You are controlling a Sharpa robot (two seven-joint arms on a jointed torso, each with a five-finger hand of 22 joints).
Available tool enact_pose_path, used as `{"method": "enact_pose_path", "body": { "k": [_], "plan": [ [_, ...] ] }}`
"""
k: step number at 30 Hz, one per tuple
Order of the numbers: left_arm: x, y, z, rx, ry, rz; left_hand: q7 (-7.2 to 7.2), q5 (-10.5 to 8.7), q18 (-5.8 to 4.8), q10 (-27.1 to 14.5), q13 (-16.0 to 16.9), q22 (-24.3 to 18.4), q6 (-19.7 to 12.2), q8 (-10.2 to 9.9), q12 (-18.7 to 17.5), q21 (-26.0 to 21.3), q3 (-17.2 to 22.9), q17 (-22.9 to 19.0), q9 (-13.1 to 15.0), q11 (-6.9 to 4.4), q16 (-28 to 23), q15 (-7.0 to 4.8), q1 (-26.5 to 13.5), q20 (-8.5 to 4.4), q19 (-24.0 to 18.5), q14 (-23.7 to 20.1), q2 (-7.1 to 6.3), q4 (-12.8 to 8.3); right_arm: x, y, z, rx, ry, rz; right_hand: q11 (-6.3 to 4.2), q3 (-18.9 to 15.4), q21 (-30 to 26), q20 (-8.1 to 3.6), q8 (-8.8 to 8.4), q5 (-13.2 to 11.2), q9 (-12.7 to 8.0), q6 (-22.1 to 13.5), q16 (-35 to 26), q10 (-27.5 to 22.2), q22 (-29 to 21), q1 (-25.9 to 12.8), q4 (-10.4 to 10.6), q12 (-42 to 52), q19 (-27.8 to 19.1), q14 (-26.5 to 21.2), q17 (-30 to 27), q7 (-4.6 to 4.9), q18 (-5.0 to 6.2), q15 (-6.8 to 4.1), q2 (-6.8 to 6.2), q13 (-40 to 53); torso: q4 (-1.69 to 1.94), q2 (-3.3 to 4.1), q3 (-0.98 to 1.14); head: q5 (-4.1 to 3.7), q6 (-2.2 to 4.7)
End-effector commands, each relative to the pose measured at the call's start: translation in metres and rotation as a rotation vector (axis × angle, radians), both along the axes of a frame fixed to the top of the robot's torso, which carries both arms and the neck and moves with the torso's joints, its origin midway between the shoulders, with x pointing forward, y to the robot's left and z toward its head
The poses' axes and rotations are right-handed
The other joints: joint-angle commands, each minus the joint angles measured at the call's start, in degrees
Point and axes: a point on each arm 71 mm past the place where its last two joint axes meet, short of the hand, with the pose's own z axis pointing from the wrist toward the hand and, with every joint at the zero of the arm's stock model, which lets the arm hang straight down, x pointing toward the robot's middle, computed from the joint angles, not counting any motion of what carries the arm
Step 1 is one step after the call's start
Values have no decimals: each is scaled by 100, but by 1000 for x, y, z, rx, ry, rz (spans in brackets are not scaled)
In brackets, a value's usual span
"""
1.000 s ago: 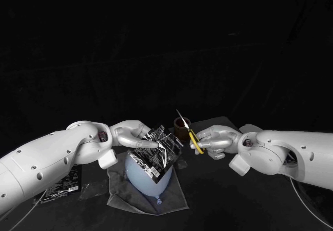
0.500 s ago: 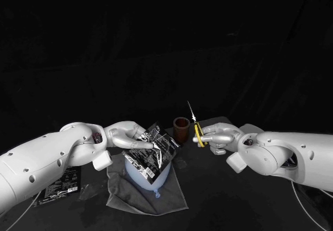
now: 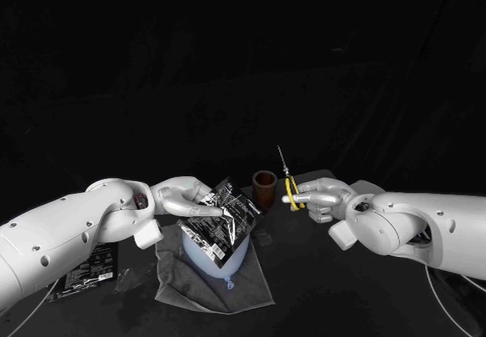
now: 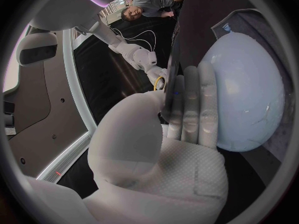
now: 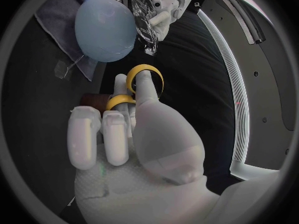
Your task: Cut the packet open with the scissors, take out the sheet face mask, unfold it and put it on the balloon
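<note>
**Head view.** We are observing the left hand [image 3: 187,200] pinching the packet [image 3: 221,219] near its upper edge. It is holding the packet tilted just above the balloon [image 3: 208,258], which is lying on a grey cloth [image 3: 253,289] on the table [image 3: 334,298]. The right hand [image 3: 319,199] is gripping the scissors [image 3: 289,184] by the yellow handles. The blades are pointing upward and standing apart from the packet. A brown cup [image 3: 265,188] is standing between the two hands, and a second packet [image 3: 86,270] is lying flat on the table beside the left arm.

**Left wrist view.** We are seeing the packet edge-on, with the thumb pressing one face and the fingers [image 4: 190,109] pressing the other. The balloon [image 4: 249,99] is sitting just beyond the fingers.

**Right wrist view.** The fingers are passing through the yellow loops of the scissors [image 5: 143,79]. We cannot tell here whether the blades are parted. The balloon [image 5: 106,30] and the packet [image 5: 146,25] are lying beyond the hand, clear of the scissors.

**Progress.** We are judging the task to be at its first step. Packet and scissors are both in hand, but no cut is showing and no sheet mask is out. Cutting, extracting, unfolding and laying the mask on the balloon are all remaining
</note>
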Motion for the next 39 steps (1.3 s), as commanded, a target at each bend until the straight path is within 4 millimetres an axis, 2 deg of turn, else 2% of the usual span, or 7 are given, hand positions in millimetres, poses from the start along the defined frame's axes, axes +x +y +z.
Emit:
{"method": "enact_pose_path", "body": {
  "k": [1,3,10,16,28,36,39],
  "plan": [
    [-2,-1,4,-30,16,-17,-4,20,66,2,5,9,53,5,15,22,142,2,567,-13,24,-36,9,-4,33,-6,60,-170,-1,7,-1,46,26,52,-1053,2881,25,-43,2989,-227,1381,359,19,1675,1313,-697,1948,7427,310,649,1506,-467,-118,-295,190,4601,2,-1,5,-6,-4],
    [-1,-1,5,-30,15,-16,-2,20,65,-4,10,9,49,1,13,21,147,9,572,-11,24,-34,10,-4,30,-14,61,-174,-1,10,-2,61,33,68,-1004,3266,24,-8,1934,-304,936,-53,19,1675,1312,-1011,1890,7427,305,649,1506,-408,-117,-272,136,4601,1,-1,2,-11,-9],
    [3,3,15,-36,14,-7,7,21,62,-23,27,10,38,-10,7,20,163,29,584,-3,25,-28,9,-2,18,-37,67,-181,0,17,-1,143,30,79,-663,4047,-527,203,424,-316,-47,-388,19,1675,1129,-1588,1767,7427,-17,649,1506,-16,5,7,11,4601,7,0,4,52,-46],
    [4,5,23,-47,25,-9,12,21,60,-34,37,10,33,-17,4,19,173,40,591,1,25,-24,7,0,11,-51,72,-182,3,20,0,186,-2,81,-275,5295,-1393,506,-614,-352,-635,-1091,-676,-138,818,-1192,853,1233,-489,377,485,467,174,315,-190,1274,6,3,-1,66,-58],
    [5,14,27,-63,55,0,18,21,59,-46,47,10,28,-24,0,18,181,52,599,6,25,-20,5,2,2,-65,71,-185,3,23,2,208,-29,99,-171,5986,-1579,579,-739,-328,-506,-962,-826,200,718,-1254,459,-423,-530,355,307,518,222,384,-423,-523,7,-2,-2,-1,-51],
    [6,21,27,-72,64,18,18,21,59,-46,47,10,28,-24,0,18,181,52,599,6,25,-20,5,2,2,-65,71,-185,4,22,2,201,-43,91,-236,6258,-1626,562,-651,-291,-420,-621,-900,529,721,-1055,-102,-803,-582,334,222,468,244,346,-1100,-1124,5,2,-3,-46,-22],
    [7,23,28,-73,65,23,18,21,59,-46,47,10,28,-24,0,18,181,52,599,6,25,-20,5,2,2,-65,71,-185,4,20,1,182,-41,80,-356,6063,-1624,481,-557,377,-384,-343,-937,913,723,-1127,-118,-610,-582,330,183,355,248,247,-1442,-1044,4,2,-4,-48,-21]
  ]
}}
